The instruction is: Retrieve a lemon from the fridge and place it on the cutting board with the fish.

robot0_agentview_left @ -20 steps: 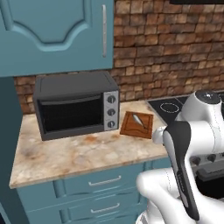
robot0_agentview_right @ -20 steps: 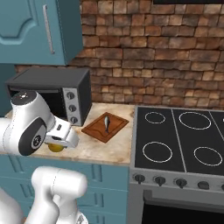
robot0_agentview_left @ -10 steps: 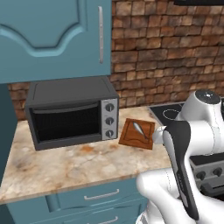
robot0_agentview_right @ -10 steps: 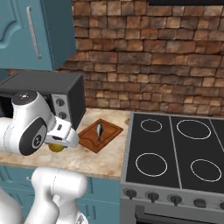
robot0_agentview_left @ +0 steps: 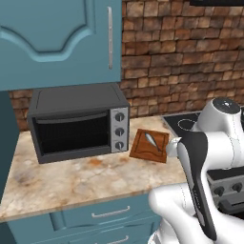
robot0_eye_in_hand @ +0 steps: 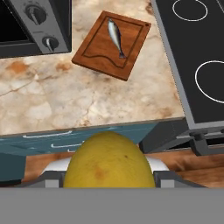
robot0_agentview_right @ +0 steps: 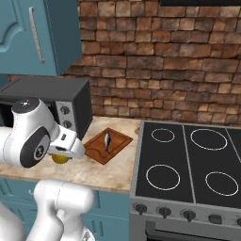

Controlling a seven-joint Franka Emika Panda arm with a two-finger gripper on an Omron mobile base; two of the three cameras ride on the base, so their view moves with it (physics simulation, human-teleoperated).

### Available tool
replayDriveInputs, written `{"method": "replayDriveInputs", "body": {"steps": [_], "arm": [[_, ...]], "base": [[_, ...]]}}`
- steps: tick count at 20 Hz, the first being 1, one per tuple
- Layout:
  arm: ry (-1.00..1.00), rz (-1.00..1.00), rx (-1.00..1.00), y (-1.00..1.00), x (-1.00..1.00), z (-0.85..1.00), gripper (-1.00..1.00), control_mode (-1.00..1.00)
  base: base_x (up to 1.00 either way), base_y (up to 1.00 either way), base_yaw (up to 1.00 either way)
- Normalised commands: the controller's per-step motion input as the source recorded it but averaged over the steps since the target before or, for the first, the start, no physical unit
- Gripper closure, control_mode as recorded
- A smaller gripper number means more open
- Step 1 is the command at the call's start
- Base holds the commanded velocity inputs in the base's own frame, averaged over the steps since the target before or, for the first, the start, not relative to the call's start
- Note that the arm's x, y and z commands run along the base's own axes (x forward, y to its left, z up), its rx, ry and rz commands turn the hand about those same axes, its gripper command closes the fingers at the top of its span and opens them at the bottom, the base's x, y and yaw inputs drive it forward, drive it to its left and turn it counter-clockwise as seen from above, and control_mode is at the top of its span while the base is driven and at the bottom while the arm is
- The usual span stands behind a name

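My gripper (robot0_eye_in_hand: 109,178) is shut on the lemon (robot0_eye_in_hand: 109,162), a yellow roundish fruit at the bottom middle of the hand view. From the right base view, the lemon (robot0_agentview_right: 60,158) peeks out under the hand, held in front of the counter edge, left of the board. The reddish-brown cutting board (robot0_eye_in_hand: 113,43) lies on the marble counter beyond the lemon, with the slim silvery fish (robot0_eye_in_hand: 116,37) on it. The board (robot0_agentview_left: 150,145) and fish (robot0_agentview_left: 150,139) sit right of the toaster oven. The fridge is out of view.
A dark toaster oven (robot0_agentview_left: 78,121) stands on the counter left of the board. A black stovetop (robot0_agentview_right: 188,160) borders the counter on the right. Teal upper cabinets (robot0_agentview_left: 62,38) hang above, teal drawers (robot0_eye_in_hand: 52,140) lie below the counter edge, and a brick wall (robot0_agentview_right: 155,61) backs it.
The base has driven closer, so counter, oven and board have shifted and grown in both base views. The gripper stays shut on the lemon.
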Motion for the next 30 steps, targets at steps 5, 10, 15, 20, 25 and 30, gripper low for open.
{"method": "replayDriveInputs", "body": {"steps": [5, 10, 15, 20, 25, 30], "arm": [[0.0, 0.0, 0.0, 0.0, 0.0, 0.0, 1.0, -1.0], [0.0, 0.0, 0.0, 0.0, 0.28, 0.0, 1.0, -1.0], [0.05, 0.08, 0.0, 0.0, 0.79, 0.0, 1.0, -1.0], [0.05, 0.08, -0.03, 0.0, 0.98, -0.03, 1.0, -1.0], [0.06, 0.11, -0.08, -0.02, 0.99, -0.2, 1.0, -1.0], [0.07, 0.02, -0.05, -0.23, 0.92, -0.41, 1.0, -1.0]], "base": [[0.0, 0.0, 0.0], [0.0, 0.0, 0.0], [0.0, 0.0, 0.0], [0.0, 0.0, 0.0], [0.0, 0.0, 0.0], [0.0, 0.0, 0.0]]}}
